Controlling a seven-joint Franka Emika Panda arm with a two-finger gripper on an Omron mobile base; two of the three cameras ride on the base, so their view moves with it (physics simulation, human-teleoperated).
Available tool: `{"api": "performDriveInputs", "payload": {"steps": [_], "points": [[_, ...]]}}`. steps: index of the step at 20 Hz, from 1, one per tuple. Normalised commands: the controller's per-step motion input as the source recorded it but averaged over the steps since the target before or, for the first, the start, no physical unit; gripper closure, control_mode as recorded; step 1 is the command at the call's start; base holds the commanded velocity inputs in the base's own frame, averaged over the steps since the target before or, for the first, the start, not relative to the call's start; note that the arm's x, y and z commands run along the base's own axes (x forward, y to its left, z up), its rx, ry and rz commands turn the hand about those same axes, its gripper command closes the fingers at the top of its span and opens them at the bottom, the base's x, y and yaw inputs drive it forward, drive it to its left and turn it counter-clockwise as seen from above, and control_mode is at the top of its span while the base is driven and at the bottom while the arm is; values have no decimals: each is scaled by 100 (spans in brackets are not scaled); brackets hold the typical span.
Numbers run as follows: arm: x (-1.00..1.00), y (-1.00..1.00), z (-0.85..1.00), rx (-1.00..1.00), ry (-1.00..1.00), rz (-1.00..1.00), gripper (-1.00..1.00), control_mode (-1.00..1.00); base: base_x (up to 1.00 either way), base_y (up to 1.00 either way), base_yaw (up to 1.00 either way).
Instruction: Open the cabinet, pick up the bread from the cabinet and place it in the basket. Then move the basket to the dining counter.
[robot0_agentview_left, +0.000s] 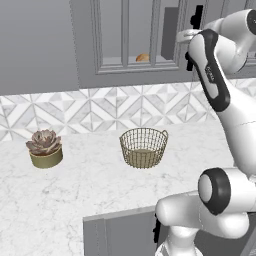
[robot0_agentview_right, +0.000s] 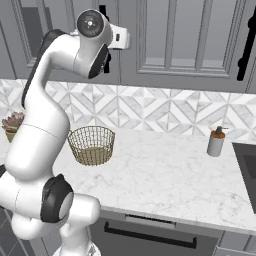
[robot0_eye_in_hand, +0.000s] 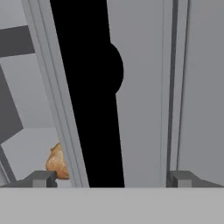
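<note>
- Currently, cabinet (robot0_agentview_left: 137, 35): door looks shut or very nearly so; the gripper (robot0_eye_in_hand: 111, 179) is right up at the black bar handle (robot0_eye_in_hand: 89, 96). Opening step judged barely begun, if begun at all.
- Fingers (robot0_eye_in_hand: 41, 178): spread apart, one tip on each side of the handle, which runs up between them. Contact with the bar cannot be told; nothing appears pinched yet.
- Bread (robot0_agentview_left: 143, 58): on the cabinet shelf behind the glass, seen as a small golden-brown lump low in the pane. Not yet picked up. In the hand view it shows just past the door frame, left of the handle.
- Basket (robot0_agentview_left: 144, 147): standing upright on the marble surface (robot0_agentview_left: 75, 200) below the cabinet, nothing in it, well apart from the hand. Not yet moved.
- Succulent pot (robot0_agentview_left: 45, 149): on the same surface, off to the basket's side; no part in the task.
- Soap dispenser (robot0_agentview_right: 216, 141): farther along the surface, near the sink edge; likewise idle.
- Remaining, by judgement: close on the handle, swing the door, fetch the bread, drop it in the basket, carry the basket to the dining counter. Practically the whole task is left.
</note>
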Motion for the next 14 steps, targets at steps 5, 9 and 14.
{"api": "performDriveInputs", "payload": {"steps": [5, 9, 14], "points": [[13, 0, -2, 0, 0, 0, -100, -100, 0, 0, 0], [14, 0, -2, 0, 0, 0, -100, -100, 0, 0, 0], [22, 0, -2, 0, 0, 0, -100, -100, 0, 0, 0]]}}
